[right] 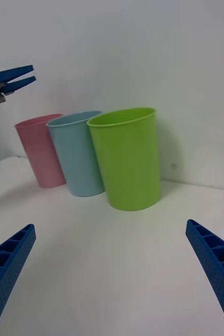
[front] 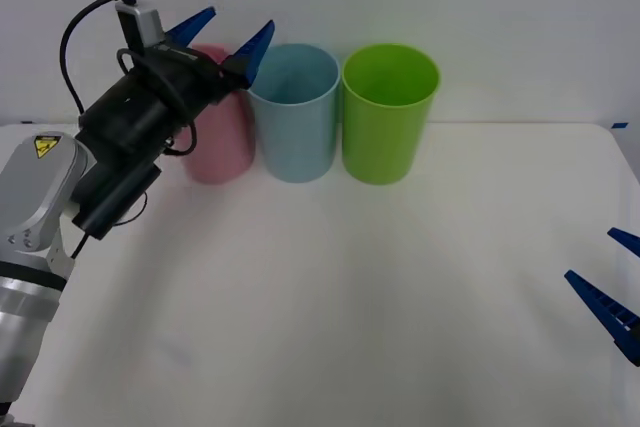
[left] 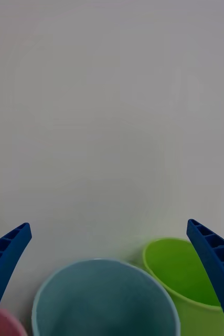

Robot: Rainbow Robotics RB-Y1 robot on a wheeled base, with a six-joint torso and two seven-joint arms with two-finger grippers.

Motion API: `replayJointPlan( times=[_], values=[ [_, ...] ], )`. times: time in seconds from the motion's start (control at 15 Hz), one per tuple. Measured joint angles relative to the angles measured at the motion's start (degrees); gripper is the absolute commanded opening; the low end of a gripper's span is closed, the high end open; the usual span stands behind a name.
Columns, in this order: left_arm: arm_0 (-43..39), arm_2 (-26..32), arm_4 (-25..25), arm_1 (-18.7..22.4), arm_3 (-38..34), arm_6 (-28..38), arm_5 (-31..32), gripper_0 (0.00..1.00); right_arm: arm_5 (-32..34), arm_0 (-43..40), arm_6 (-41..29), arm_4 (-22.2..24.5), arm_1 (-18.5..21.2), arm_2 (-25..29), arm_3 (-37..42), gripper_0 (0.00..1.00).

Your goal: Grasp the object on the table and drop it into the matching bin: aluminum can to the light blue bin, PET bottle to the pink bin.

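My left gripper (front: 235, 27) hangs open in the air above the rims of the pink bin (front: 215, 142) and the light blue bin (front: 295, 117), with nothing between its fingers. In the left wrist view this gripper (left: 109, 227) looks down into the light blue bin (left: 101, 299), with a sliver of the pink bin (left: 4, 325) beside it. My right gripper (front: 590, 255) waits open low at the right edge of the table (front: 350, 297). The aluminum can and the PET bottle are out of view.
A lime green bin (front: 388, 112) stands right of the light blue one, all three in a row along the back wall. The right wrist view shows the same row, with the light blue bin (right: 77, 155) in the middle.
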State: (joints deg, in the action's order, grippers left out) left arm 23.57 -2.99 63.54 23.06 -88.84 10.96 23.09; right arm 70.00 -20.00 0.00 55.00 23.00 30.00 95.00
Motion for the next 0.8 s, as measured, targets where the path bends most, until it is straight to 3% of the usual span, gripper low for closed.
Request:
replayJointPlan(
  times=[0.4,0.8],
  values=[
    [-9.44,2.74,-6.86,5.64,-6.98,-1.65,1.34,1.0,0.0,0.0,0.0,0.0,0.0,0.0,0.0,1.0],
    [-17.92,12.18,-8.07,5.91,-7.83,-3.32,13.52,1.0,0.0,0.0,0.0,0.0,0.0,0.0,0.0,1.0]
  ],
)
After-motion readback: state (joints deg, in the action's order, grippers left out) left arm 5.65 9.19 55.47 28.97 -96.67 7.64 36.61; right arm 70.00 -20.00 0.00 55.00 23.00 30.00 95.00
